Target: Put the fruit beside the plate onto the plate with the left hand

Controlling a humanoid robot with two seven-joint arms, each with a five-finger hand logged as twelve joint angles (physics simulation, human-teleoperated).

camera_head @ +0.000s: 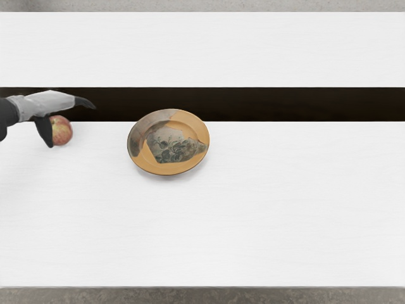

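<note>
Left arm: is coming in from the left edge of the frame, a little above mid-height. Its dark sleeve is just showing at the border.
Left hand (44, 106): is hovering at the far left of the frame, directly over the fruit. It is lying released rather than clenched, grey on the back, and it is not closing round anything.
Fingers (85, 102): are stretching out straight, the black tips pointing toward the right. They are passing above and behind the fruit and ending over the dark band.
Thumb (45, 133): is hanging downward in front of the fruit's left side and covering part of it. Whether it is touching the skin cannot be told.
Fruit (63, 130): a red and yellow apple is sitting on the table at the left of the frame, under the hand. It is lying to the left of the plate and well apart from it.
Plate (190, 123): is lying flat a little left of the frame's centre, just below the dark band. It is round and orange, with a grey-brown patterned middle.
Table (266, 209): is filling the lower half of the frame as a plain white surface.
Dark band (285, 104): is running across the whole frame, between the table and another white surface (253, 47) at the top.
</note>
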